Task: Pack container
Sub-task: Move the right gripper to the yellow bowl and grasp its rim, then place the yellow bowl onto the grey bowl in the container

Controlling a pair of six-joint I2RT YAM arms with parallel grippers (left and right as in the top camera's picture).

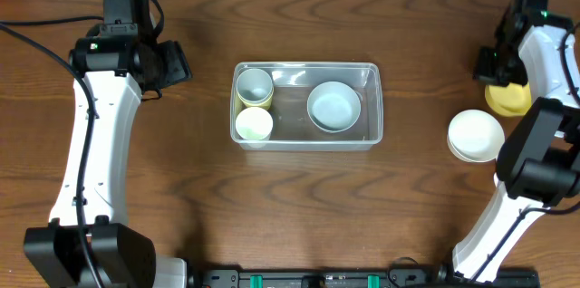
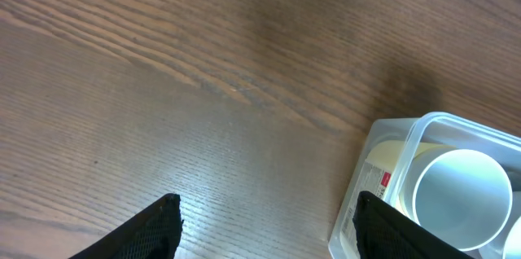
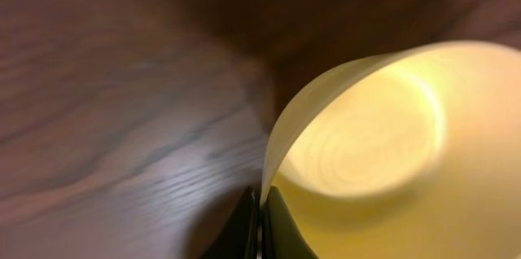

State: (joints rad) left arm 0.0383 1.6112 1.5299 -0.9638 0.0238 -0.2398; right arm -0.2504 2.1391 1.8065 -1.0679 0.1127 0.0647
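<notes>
right gripper clamped on yellow bowl rim, probably (view blurred) | left gripper fingers apart, empty | container mid-table, long axis left-right, well apart to right gripper's left; left gripper nearer

Lab: robot arms at wooden table

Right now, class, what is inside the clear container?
A pale cup, a cream cup and a pale blue bowl sit in the container. Anything beneath them is covered.
</notes>
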